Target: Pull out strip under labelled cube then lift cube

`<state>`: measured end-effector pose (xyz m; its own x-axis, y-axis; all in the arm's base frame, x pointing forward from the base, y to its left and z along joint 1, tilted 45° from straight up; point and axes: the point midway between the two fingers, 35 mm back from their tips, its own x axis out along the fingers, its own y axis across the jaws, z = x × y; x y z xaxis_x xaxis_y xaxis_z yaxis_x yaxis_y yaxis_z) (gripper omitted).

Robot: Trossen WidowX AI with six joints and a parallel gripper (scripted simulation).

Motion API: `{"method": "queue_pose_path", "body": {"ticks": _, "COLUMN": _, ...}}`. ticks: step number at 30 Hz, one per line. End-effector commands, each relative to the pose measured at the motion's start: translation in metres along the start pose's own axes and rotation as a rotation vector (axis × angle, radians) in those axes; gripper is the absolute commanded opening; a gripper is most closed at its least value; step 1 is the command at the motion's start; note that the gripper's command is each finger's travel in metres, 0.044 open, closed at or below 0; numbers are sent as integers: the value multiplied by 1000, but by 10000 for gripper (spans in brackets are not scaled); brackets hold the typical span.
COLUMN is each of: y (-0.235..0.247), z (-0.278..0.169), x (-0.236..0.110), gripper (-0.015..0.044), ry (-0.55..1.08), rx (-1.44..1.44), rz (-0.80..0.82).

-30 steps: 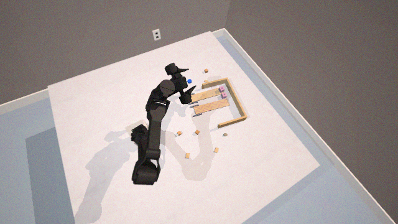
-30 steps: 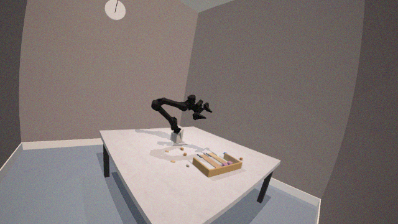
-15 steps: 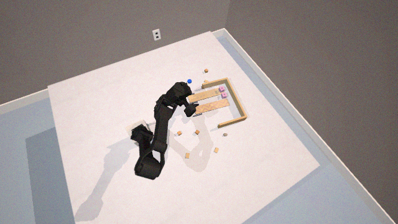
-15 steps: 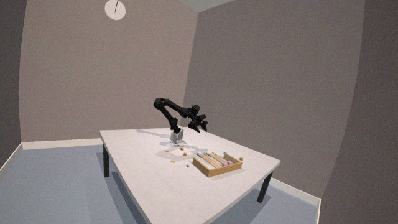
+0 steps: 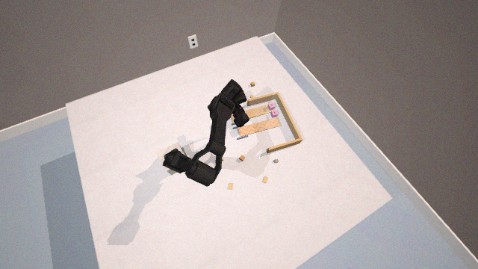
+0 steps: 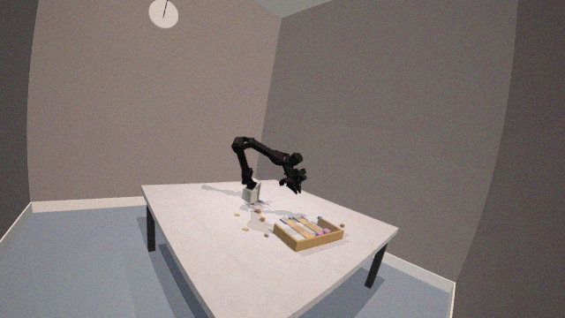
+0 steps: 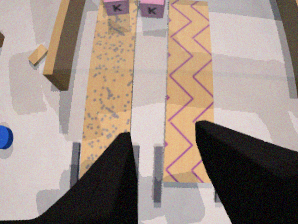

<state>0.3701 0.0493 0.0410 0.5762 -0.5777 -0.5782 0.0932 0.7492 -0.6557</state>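
Note:
Two pink cubes, each with a dark mark, stand at the far end of a wooden three-sided frame (image 5: 289,116) (image 6: 309,243). The left cube (image 5: 271,106) rests on a speckled tan strip (image 7: 109,83) (image 5: 258,111). The right cube (image 7: 152,2) (image 5: 275,113) stands on the pale lane (image 7: 149,90) between that strip and a zigzag strip (image 7: 189,83) (image 5: 261,127). My gripper (image 7: 164,136) (image 5: 242,116) (image 6: 295,189) hangs well above the strips' near ends. Its fingers stand a little apart with nothing between them.
Small tan blocks (image 5: 242,158) (image 5: 265,179) (image 5: 230,186) lie loose on the table in front of the frame, and another block (image 7: 37,55) lies beside its left wall. A blue disc (image 7: 3,137) lies left of the strips. The arm's base (image 6: 252,193) stands behind.

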Motion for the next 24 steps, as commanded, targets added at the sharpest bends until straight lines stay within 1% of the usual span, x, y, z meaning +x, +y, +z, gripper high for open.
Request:
{"method": "queue_pose_path", "body": {"ticks": 1, "y": 17, "z": 4, "x": 22, "gripper": 33, "ry": 130, "rx": 32, "rz": 9}}
{"method": "queue_pose_path", "body": {"ticks": 2, "y": 21, "z": 4, "x": 28, "gripper": 6, "ry": 166, "rx": 40, "rz": 8}}
{"method": "queue_pose_path", "body": {"ticks": 3, "y": 25, "z": 4, "x": 34, "gripper": 0, "ry": 202, "rx": 49, "rz": 6}}
{"method": "queue_pose_path", "body": {"ticks": 7, "y": 39, "z": -2, "x": 57, "gripper": 0, "ry": 350, "rx": 84, "rz": -14}}
{"method": "queue_pose_path", "body": {"ticks": 14, "y": 53, "z": -33, "x": 90, "gripper": 0, "ry": 644, "rx": 155, "rz": -109}}
{"method": "queue_pose_path", "body": {"ticks": 16, "y": 54, "z": -36, "x": 93, "gripper": 0, "ry": 670, "rx": 164, "rz": -124}}
{"method": "queue_pose_path", "body": {"ticks": 24, "y": 54, "z": -39, "x": 98, "gripper": 0, "ry": 670, "rx": 164, "rz": -124}}
